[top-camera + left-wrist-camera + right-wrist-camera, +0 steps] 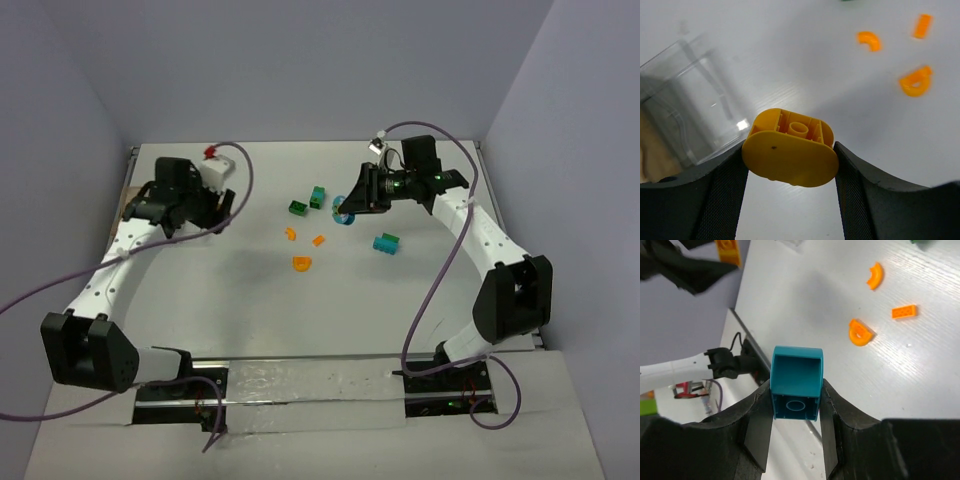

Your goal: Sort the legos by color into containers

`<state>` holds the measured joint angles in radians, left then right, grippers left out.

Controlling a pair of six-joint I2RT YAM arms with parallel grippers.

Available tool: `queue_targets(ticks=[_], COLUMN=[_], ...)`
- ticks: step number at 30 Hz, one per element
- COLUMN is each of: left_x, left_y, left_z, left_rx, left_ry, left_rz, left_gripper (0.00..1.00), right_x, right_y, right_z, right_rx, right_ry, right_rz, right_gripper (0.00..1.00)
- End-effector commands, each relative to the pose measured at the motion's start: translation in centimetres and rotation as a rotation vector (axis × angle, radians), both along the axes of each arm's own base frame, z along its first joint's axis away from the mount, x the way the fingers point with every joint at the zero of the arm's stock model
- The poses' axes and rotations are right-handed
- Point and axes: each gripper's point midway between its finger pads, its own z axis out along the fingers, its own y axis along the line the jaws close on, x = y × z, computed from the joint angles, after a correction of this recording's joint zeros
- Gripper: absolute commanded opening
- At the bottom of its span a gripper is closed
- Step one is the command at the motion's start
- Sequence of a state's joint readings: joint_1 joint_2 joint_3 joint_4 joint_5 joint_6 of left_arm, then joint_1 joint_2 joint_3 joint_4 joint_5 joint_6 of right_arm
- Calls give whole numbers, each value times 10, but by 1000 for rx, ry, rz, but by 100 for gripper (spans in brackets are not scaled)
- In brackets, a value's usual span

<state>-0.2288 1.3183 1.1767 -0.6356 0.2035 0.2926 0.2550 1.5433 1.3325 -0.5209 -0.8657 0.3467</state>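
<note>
My left gripper (790, 150) is shut on a yellow oval lego (790, 155), held above the table just right of a clear container (690, 110). In the top view this gripper (222, 215) hangs at the left. My right gripper (796, 387) is shut on a teal curved lego (796, 375) and hovers over the table's middle (345, 210). Loose legos lie between the arms: a green brick (297, 208), a teal-green one (317, 197), a cyan one (386, 243) and three orange pieces (302, 263). The brown-tinted container is partly in view.
The orange pieces also show in both wrist views: a curved piece (869, 40), a small bar (903, 312) and a half-round piece (860, 333). Purple cables loop from both arms. Grey walls close in the table at the back and sides.
</note>
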Motion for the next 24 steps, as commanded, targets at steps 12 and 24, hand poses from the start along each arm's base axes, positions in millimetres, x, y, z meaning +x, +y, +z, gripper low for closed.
queue_targets(ticks=[12, 24], left_x=[58, 107], left_y=[206, 264], left_z=[16, -29], left_rx=[-218, -229], left_ry=[68, 205], left_rz=[921, 1235], left_gripper=[0, 0], right_x=[14, 21], right_y=[-7, -21], right_z=[20, 44], right_rx=[-223, -291], right_ry=[-192, -344], right_rz=[-103, -139], right_gripper=[0, 0])
